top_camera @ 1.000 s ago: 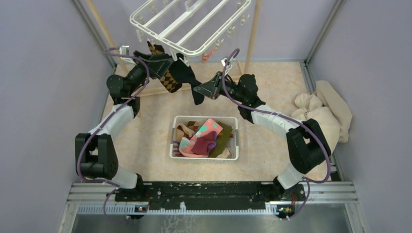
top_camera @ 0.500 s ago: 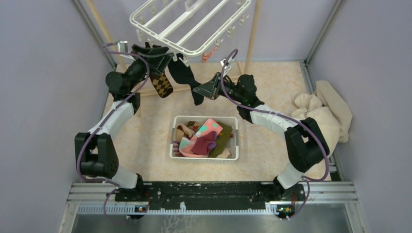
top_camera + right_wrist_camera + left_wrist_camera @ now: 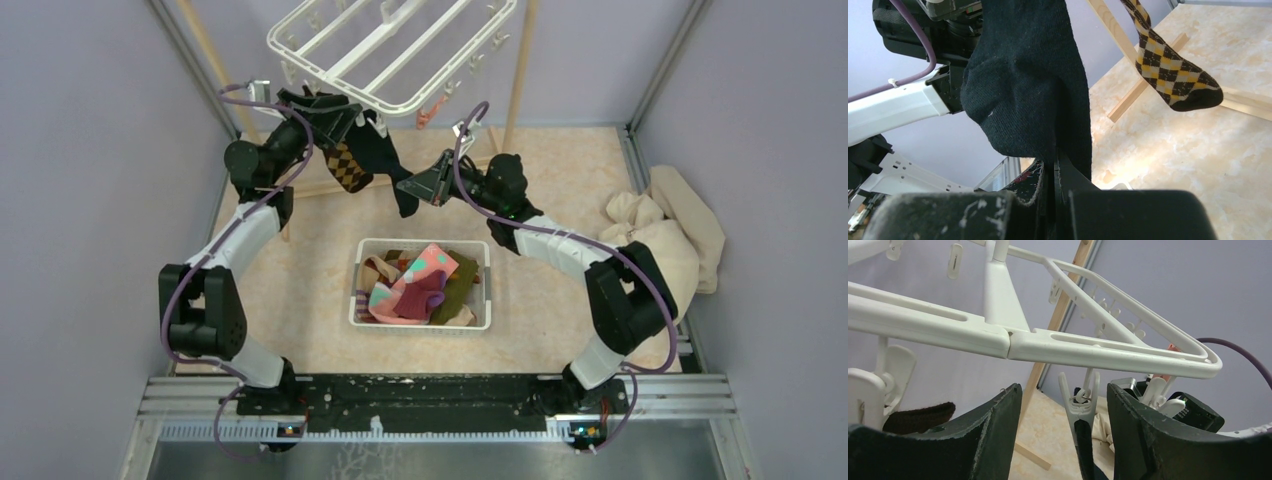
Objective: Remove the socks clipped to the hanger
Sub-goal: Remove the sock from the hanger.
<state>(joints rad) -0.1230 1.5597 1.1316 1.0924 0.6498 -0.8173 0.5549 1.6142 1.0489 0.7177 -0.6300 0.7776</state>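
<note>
Well, black sock (image 3: 1033, 75) hangs vertically — toe apparently pinched by right hand (image 3: 1055, 170).

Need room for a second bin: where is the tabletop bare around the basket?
Bare tabletop between the white basket and the left arm, and between basket and near rail. Crowded under the hanger, where socks hang; beige cloth heap fills the right edge.

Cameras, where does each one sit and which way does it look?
Top: high behind the robot, looking down on hanger, basket, left arm, right arm.
Left wrist: looks up at hanger and a clip between open left fingers.
Right wrist: looks along shut right fingers holding the black sock; argyle sock behind.
Shared: top and right wrist both show the black sock.
</note>
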